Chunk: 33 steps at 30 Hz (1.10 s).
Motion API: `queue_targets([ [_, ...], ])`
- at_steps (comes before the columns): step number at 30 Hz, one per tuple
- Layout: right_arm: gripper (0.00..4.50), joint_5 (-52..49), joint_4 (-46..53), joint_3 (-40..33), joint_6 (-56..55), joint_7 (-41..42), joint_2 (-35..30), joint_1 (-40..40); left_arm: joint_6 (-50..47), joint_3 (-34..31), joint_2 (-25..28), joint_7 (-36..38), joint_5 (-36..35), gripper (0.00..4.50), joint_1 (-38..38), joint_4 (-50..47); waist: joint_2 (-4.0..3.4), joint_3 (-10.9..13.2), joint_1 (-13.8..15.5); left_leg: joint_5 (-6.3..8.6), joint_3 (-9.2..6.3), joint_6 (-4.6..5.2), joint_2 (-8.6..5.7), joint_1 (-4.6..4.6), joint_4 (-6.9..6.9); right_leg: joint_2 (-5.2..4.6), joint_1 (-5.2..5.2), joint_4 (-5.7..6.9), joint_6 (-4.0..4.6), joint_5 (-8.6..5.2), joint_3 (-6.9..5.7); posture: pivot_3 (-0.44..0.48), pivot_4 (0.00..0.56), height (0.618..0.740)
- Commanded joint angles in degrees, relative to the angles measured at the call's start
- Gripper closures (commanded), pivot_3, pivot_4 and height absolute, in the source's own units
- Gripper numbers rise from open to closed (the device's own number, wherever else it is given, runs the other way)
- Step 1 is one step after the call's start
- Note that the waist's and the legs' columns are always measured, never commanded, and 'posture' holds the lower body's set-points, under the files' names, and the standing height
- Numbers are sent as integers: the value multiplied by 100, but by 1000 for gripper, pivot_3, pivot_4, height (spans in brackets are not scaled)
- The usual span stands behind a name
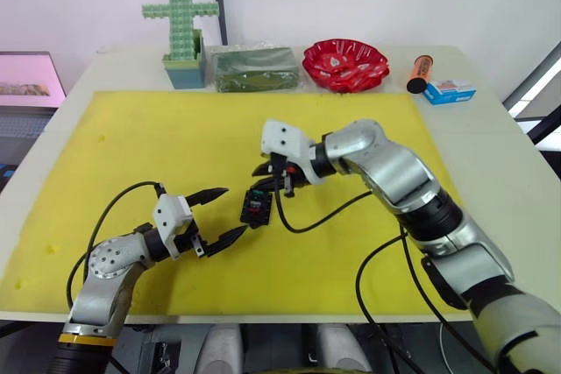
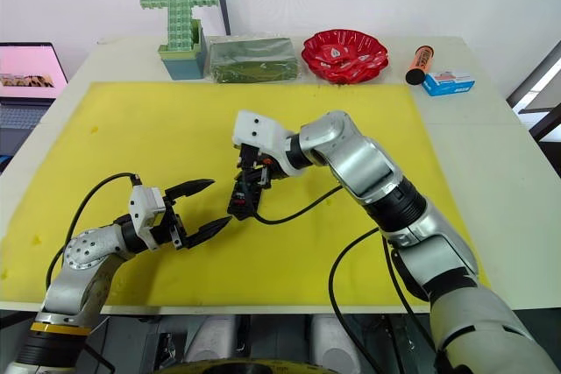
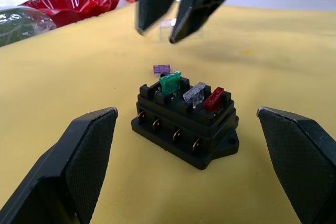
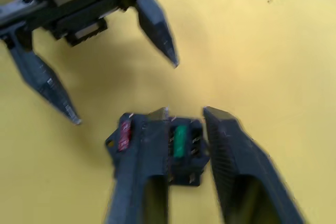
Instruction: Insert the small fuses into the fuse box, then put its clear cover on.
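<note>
A: Right pincer (image 1: 273,183) is hovering slightly spread over the fuse box (image 1: 255,208); left pincer (image 1: 223,214) is waiting wide open beside it.
B: Green, grey-white and red are sitting in slots; the purple fuse (image 3: 161,69) is lying on the mat.

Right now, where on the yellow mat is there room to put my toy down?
The yellow mat is bare along the robot's left, between the left gripper and the green block cross, and on its far right corner, below the blue carton. It is crowded mid-mat, around the fuse box under the right gripper.
</note>
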<state>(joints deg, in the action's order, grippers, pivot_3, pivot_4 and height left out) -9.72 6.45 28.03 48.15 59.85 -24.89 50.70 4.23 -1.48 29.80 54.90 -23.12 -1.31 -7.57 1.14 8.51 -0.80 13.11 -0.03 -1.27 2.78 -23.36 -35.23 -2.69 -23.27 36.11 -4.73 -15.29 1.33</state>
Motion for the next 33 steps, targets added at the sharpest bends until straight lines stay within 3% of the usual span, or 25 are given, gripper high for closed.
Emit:
queue_targets([
  [1, 4483, -3, 195, -35, -27, -126, 62, 7, 28, -62, 40, 20, -37, 0, 119, -143, 0, 0, 0, 0, 0, 0, 0, 0, 0, 0, 0, 0, 0, 0, 0, 0, 150, 740],
  [33, 4483, 127, -209, 179, -153, -322, 168, -261, 68, -105, 92, 46, -48, 0, -59, -215, 1, 0, 4, 0, -2, 0, 0, 1, -1, 1, 3, 0, 0, 0, -1, 0, 150, 740],
])
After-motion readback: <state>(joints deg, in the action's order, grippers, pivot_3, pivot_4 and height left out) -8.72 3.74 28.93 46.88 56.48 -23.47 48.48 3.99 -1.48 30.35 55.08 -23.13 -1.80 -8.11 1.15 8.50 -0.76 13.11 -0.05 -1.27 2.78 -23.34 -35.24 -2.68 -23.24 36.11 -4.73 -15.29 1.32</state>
